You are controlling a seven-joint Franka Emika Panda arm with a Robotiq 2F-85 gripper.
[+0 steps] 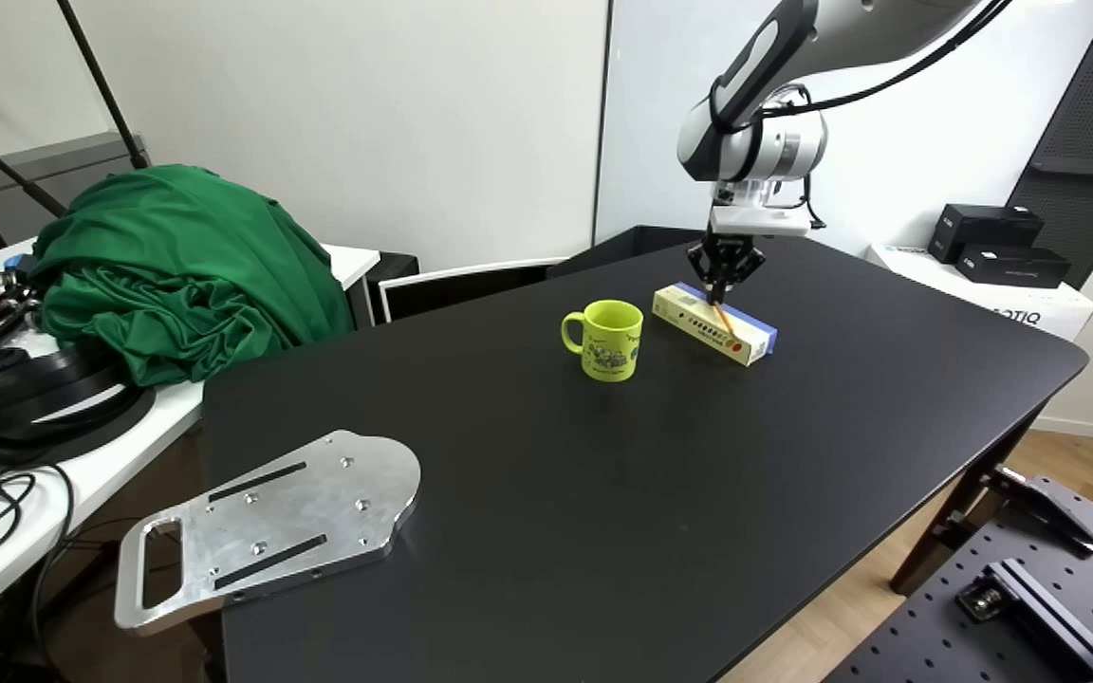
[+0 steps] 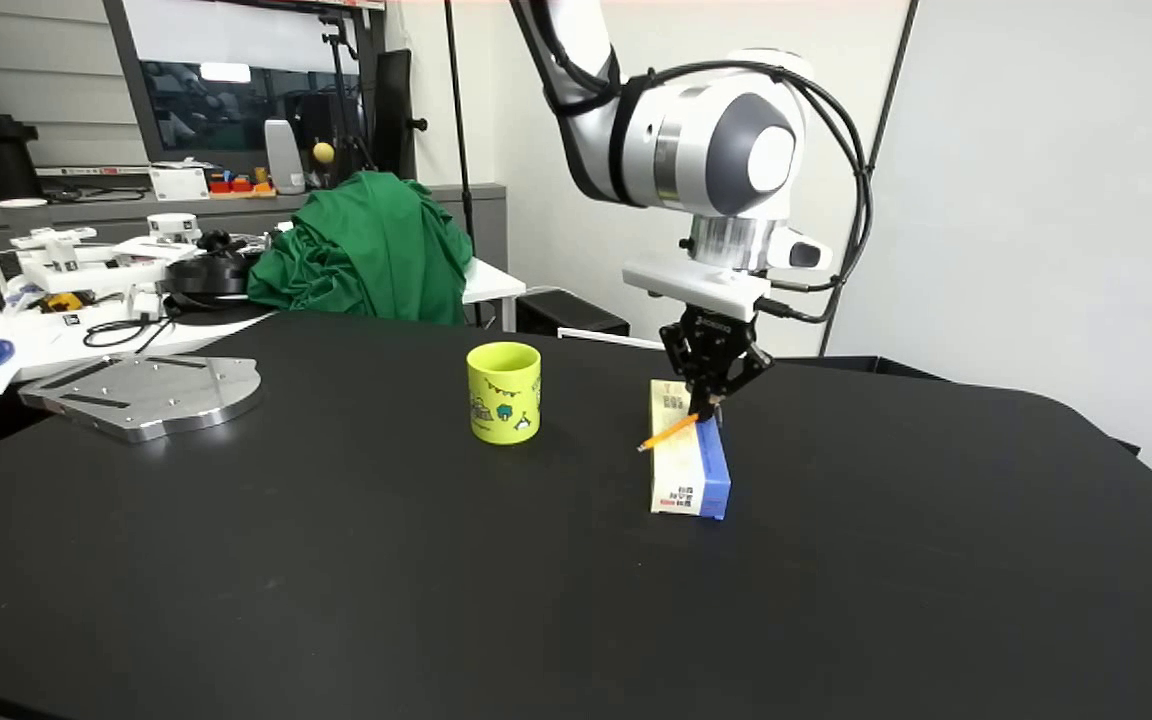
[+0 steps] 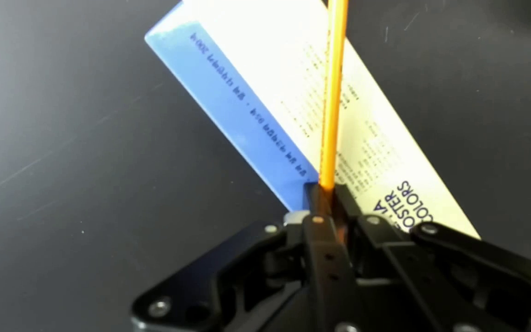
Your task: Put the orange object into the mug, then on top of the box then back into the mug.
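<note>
Fingers (image 3: 327, 242) clamped on orange stick (image 3: 333, 106) over box (image 3: 284, 92)

The stick's long axis slants across the box's, pointing to the wrist view's top. The mug (image 1: 611, 346) stands near, handle (image 1: 565, 332) visible only in an exterior view.

Open tabletop (image 2: 596, 440) runs between mug (image 2: 504, 405) and box (image 2: 678, 480). From above, tool (image 2: 703, 408) and orange stick (image 3: 333, 92) block part of the box.
</note>
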